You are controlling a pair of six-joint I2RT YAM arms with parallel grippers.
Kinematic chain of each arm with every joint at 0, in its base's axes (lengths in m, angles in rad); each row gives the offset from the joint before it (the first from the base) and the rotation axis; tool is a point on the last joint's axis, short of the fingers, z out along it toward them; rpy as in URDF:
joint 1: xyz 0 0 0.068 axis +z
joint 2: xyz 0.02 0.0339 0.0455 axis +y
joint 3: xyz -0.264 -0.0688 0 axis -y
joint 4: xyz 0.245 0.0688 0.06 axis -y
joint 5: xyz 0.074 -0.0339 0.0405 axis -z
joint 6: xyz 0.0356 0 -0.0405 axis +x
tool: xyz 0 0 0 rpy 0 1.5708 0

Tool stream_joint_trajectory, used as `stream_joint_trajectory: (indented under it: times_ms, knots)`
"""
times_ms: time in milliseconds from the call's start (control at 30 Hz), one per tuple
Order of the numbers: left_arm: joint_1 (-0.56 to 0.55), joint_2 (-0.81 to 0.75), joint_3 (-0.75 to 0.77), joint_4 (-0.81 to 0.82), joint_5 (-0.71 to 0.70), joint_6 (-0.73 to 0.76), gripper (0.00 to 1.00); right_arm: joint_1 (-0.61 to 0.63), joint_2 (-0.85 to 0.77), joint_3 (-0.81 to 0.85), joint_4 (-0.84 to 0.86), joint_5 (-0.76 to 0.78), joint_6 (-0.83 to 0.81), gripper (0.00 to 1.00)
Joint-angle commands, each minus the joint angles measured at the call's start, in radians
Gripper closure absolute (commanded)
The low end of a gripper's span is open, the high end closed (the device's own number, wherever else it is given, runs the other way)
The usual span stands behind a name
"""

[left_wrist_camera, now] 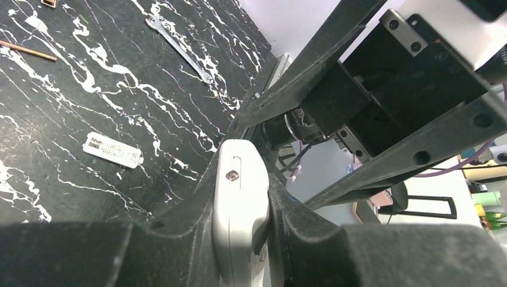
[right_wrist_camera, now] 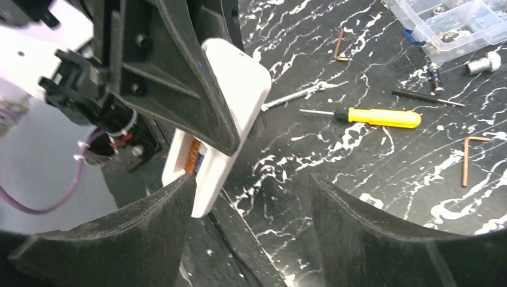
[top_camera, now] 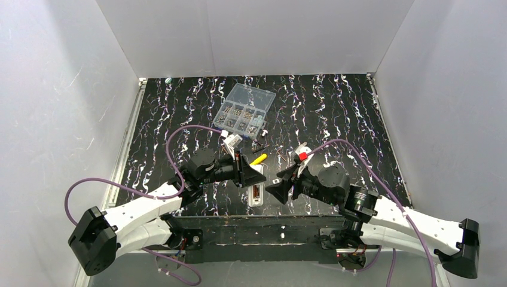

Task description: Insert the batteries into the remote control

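Note:
My left gripper is shut on the white remote control and holds it on edge near the table's front edge. In the left wrist view the remote sits clamped between the two black fingers, a small screw showing on its face. In the right wrist view the remote is tilted, and something orange-brown shows in its open compartment. My right gripper is open and empty just right of the remote, its left finger close beside the remote's lower end. A small dark battery lies near the parts box.
A yellow-handled screwdriver lies behind the grippers. A clear compartment box stands farther back. Copper hex keys, a thin black rod, a flat wrench and a white battery cover lie on the black mat.

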Motion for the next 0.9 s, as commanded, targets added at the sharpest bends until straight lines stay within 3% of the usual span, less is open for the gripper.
stream_joint_trajectory:
  times_ms: [0, 333, 867]
  knots:
    - [0.002, -0.014, 0.034, 0.045, 0.01, 0.039, 1.0, 0.002, -0.003, -0.003, 0.172, 0.039, 0.154, 0.22]
    - [0.003, -0.008, 0.044, 0.019, -0.102, 0.001, 1.0, 0.001, 0.087, -0.019, 0.239, 0.051, 0.272, 0.22]
    - [0.002, 0.016, 0.057, 0.033, -0.136, -0.039, 1.0, 0.001, 0.157, -0.034, 0.268, 0.042, 0.295, 0.4]
